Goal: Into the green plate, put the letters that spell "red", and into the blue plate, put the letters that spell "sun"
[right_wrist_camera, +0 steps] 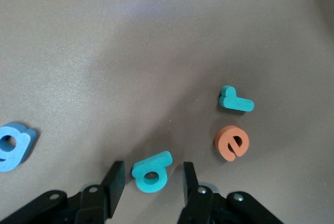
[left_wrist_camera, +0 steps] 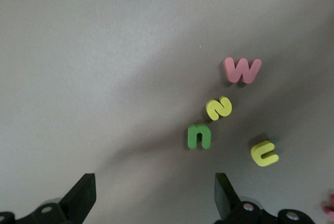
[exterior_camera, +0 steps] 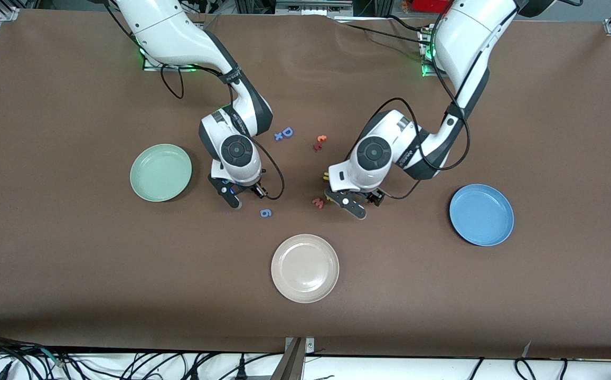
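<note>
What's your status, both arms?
Right tool closing round teal d. Left tool open over s, u, n. All three plates empty. Nothing blocking.

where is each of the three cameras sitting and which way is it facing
Front view: high across the table, facing both arm bases; shows both arms, the green plate, blue plate and beige plate.
Left wrist view: on the left arm's wrist, looking down past the open left hand at the green n, two yellow letters and pink w.
Right wrist view: on the right wrist, looking down; the right hand brackets the teal d, beside the orange e and teal r.
Shared: pink w appears in front and left wrist views.
</note>
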